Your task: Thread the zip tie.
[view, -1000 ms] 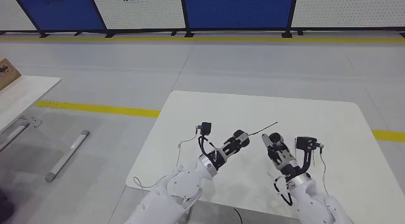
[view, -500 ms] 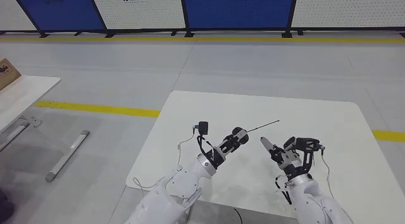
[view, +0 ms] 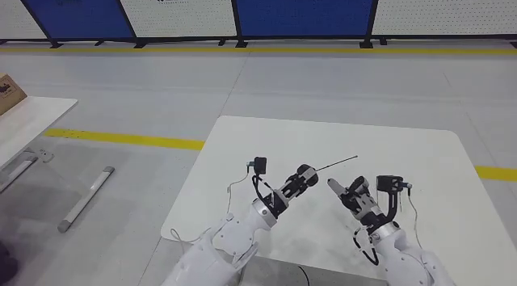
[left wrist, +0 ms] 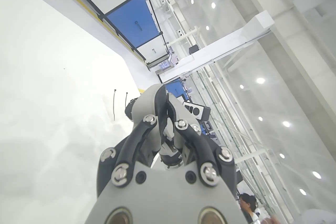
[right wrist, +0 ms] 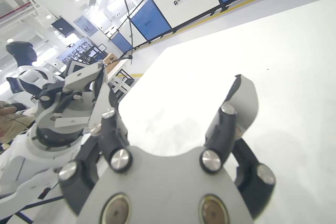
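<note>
A thin black zip tie (view: 336, 163) sticks out over the white table (view: 420, 149), away from the robot and toward the right. My left gripper (view: 312, 173) is shut on its near end. In the left wrist view the fingers (left wrist: 160, 104) are pressed together. From the right wrist the tie (right wrist: 127, 12) rises up from the left gripper (right wrist: 101, 66), with its square head at the free end. My right gripper (view: 347, 186) hovers just right of the left one, below the tie's free end. Its jaws (right wrist: 173, 88) stand wide open with nothing between them.
The table's front edge lies close under both arms. Its left edge is near the left arm. A second white table (view: 32, 124) stands off to the left, with a metal bar (view: 85, 199) on the floor between. Blue and white panels line the back.
The right gripper has turned at the wrist, spread its fingers and shifted slightly under the tie's free end. The left gripper kept its hold, and the tie's tip has lifted a little.
</note>
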`<state>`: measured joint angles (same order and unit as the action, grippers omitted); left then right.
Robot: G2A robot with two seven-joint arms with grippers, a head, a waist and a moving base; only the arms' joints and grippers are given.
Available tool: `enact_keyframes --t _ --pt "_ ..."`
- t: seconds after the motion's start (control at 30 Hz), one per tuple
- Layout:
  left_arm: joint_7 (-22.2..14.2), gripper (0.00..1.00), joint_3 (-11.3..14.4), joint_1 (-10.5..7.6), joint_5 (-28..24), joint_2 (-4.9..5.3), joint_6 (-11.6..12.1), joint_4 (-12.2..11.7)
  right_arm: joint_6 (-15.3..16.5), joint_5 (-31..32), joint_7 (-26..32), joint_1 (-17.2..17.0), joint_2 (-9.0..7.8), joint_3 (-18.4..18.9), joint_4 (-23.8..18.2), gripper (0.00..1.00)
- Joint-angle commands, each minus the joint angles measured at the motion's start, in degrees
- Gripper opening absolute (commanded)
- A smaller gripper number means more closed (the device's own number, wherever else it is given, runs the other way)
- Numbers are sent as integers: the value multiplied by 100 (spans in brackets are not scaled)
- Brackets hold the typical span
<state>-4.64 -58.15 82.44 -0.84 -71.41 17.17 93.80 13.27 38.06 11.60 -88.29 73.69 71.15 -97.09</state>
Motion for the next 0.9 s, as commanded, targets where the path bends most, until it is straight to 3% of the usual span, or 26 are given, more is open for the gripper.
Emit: enact_keyframes --t 0.0,0.13,0.57,0.8,0.87 --pt "-14 0 25 6 33 -3 -6 5 20 5 35 0 -4 -13 -25 35" --pt "-35 0 64 -8 90 -10 -16 6 17 28 59 16 -6 -52 -74 31" --pt "-41 0 112 -24 268 -19 -84 21 153 59 118 57 -23 -141 -142 31" --pt "-103 0 146 -27 324 -22 -88 25 192 33 87 65 -32 -154 -150 20" --pt "-108 0 151 -26 336 -22 -91 28 195 31 82 68 -34 -161 -153 21"
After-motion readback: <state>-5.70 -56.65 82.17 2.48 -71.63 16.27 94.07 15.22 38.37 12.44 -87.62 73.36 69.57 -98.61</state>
